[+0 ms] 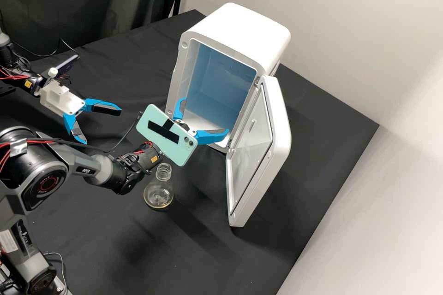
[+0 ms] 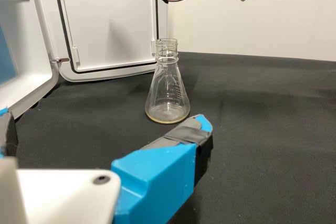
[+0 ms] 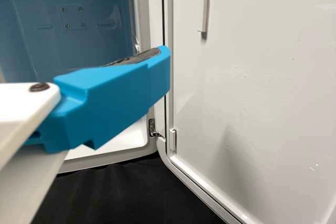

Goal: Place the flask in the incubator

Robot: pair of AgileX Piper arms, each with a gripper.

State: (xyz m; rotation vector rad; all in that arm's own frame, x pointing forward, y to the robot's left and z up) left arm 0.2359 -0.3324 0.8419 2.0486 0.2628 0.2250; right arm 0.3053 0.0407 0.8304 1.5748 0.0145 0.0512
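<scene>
The left gripper (image 1: pixel 102 125) hangs over the left part of the surface (image 1: pixel 115 239) with its fingers spread and nothing between them. It faces the flask (image 1: pixel 159 190), which stands a little way off to its right.

The flask stands upright on the surface, near side of the incubator and just left of the open door's free edge, and nothing touches it. It is clear glass with a cone body, a short ringed neck and no stopper. It looks empty apart from a faint yellowish tint round the base.

The right gripper (image 1: pixel 205 115) is higher and farther back, at the mouth of the incubator (image 1: pixel 240 37). It too is spread and holds nothing. The door (image 1: pixel 270 147) is swung wide to the right, showing a blue inside with no contents visible.

The step in hand is likely the grasp, since the door is open and the flask has not been picked up. The left gripper seems best placed for it. It would need to straddle the neck or upper cone squarely, as smooth glass may slip. The right gripper probably has to leave the opening first.
</scene>
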